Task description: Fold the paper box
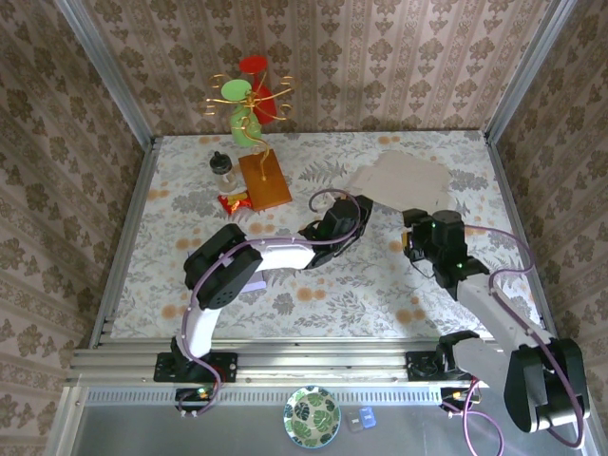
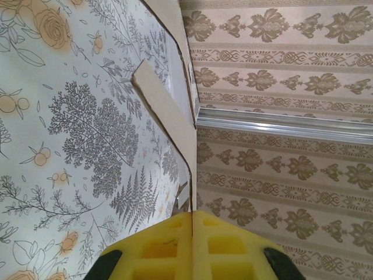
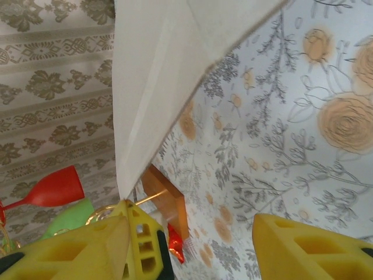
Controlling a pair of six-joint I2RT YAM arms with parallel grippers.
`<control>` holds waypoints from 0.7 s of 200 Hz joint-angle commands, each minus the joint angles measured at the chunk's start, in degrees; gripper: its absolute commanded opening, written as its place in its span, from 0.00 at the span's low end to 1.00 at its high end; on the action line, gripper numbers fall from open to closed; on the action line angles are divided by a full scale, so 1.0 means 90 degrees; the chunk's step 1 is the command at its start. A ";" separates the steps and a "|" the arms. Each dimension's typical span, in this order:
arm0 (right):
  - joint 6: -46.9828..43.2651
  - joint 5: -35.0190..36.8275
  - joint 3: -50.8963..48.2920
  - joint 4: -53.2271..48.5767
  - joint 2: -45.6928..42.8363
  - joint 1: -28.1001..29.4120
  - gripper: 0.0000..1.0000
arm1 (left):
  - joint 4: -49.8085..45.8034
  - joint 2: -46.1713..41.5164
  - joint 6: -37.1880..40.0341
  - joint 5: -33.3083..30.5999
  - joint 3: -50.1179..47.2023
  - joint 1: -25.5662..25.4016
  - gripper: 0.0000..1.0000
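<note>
One paper box, seemingly flat.

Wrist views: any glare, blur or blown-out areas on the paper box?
Right wrist: paper box reads almost white, creases faint, likely overexposed. Left wrist: box edge sharp, bright glare streak along the aluminium rail. Top external: even light, soft shadows, no obvious glare.

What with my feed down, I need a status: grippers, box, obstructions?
Left gripper shut on paper box edge. Right gripper open by box corner. Wooden board sits well left of box.
</note>
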 commanded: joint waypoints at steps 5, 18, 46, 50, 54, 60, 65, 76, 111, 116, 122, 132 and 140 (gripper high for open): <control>0.0050 0.0281 0.0358 0.0765 0.0487 0.0033 0.55 | 0.0164 -0.0322 -0.0081 -0.0085 0.0001 -0.0098 0.00; 0.0041 0.0302 0.0506 0.0960 0.0743 0.0039 0.52 | 0.0138 -0.0328 -0.0083 -0.0090 0.0011 -0.0132 0.00; 0.0032 0.0323 0.0841 0.1074 0.1207 0.0057 0.46 | 0.0142 -0.0343 -0.0076 -0.0123 -0.0002 -0.0188 0.00; 0.0032 0.0333 0.0883 0.1072 0.1263 0.0062 0.46 | 0.0142 -0.0347 -0.0077 -0.0123 -0.0004 -0.0197 0.00; 0.0036 0.0337 0.0915 0.1080 0.1313 0.0062 0.45 | 0.0142 -0.0348 -0.0074 -0.0123 -0.0008 -0.0199 0.00; 0.0046 0.0347 0.0959 0.1075 0.1383 0.0062 0.43 | 0.0159 -0.0347 -0.0066 -0.0137 -0.0004 -0.0210 0.00; 0.0040 0.0360 0.0994 0.1080 0.1433 0.0062 0.42 | 0.0157 -0.0348 -0.0065 -0.0144 -0.0008 -0.0218 0.00; 0.0057 0.0388 0.1048 0.1034 0.1519 0.0062 0.40 | 0.0156 -0.0358 -0.0049 -0.0140 0.0011 -0.0227 0.00; 0.0084 0.0505 0.1090 0.1049 0.1647 0.0062 0.29 | 0.0086 -0.0423 0.0023 -0.0148 0.0017 -0.0258 0.00; 0.0079 0.0533 0.1083 0.1051 0.1652 0.0062 0.27 | 0.0084 -0.0428 0.0024 -0.0143 0.0011 -0.0257 0.00; 0.0081 0.0564 0.1080 0.1066 0.1654 0.0062 0.24 | 0.0084 -0.0426 0.0019 -0.0139 0.0012 -0.0267 0.00; 0.0076 0.0605 0.1095 0.1026 0.1656 0.0062 0.19 | 0.0084 -0.0427 0.0020 -0.0123 0.0007 -0.0282 0.00; 0.0075 0.0628 0.1117 0.0996 0.1677 0.0062 0.16 | 0.0075 -0.0436 0.0014 -0.0114 0.0011 -0.0296 0.00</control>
